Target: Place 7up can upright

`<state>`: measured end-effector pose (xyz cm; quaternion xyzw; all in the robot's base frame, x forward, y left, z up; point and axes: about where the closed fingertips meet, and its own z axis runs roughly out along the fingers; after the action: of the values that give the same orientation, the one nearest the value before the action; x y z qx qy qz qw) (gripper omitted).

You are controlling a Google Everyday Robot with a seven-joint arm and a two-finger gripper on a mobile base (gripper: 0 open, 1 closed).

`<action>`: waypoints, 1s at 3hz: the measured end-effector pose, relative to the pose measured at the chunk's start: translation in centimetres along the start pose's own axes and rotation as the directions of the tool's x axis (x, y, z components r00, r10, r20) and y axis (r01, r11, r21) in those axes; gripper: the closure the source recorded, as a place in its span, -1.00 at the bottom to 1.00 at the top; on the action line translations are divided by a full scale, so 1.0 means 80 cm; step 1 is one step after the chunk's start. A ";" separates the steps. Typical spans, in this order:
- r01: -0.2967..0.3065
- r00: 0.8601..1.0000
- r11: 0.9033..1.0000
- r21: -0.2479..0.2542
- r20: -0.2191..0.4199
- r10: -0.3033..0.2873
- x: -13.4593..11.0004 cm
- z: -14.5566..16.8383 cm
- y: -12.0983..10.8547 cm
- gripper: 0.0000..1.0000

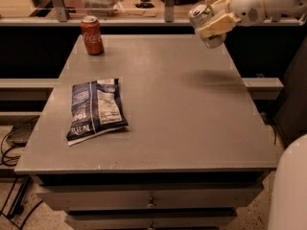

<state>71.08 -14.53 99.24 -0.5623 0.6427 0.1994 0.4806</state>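
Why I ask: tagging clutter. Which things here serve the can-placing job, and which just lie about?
Job:
7up can, tilted in the air over the far right of the table
pincer, shut on the can

Lying about:
red Coca-Cola can, upright, far left
chip bag, flat, at left

Office-like room — drawer cabinet (182, 123), railed counter (144, 22); claw (210, 27) grips 7up can (199, 13) above far-right corner.

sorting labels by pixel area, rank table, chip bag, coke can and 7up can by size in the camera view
1. table
2. chip bag
3. Coca-Cola can and 7up can look alike, unranked: the 7up can is tilted and partly hidden by the tool gripping it above the table's far right corner.
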 end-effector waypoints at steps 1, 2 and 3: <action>-0.081 0.991 0.997 0.008 0.108 0.080 0.003 -0.012 0.002 1.00; -0.165 0.966 0.986 0.013 0.206 0.159 0.010 -0.019 0.006 1.00; -0.224 0.933 0.974 0.019 0.293 0.209 0.010 -0.019 0.011 1.00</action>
<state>69.70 -15.90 99.03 -0.4401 0.6284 0.3146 0.5589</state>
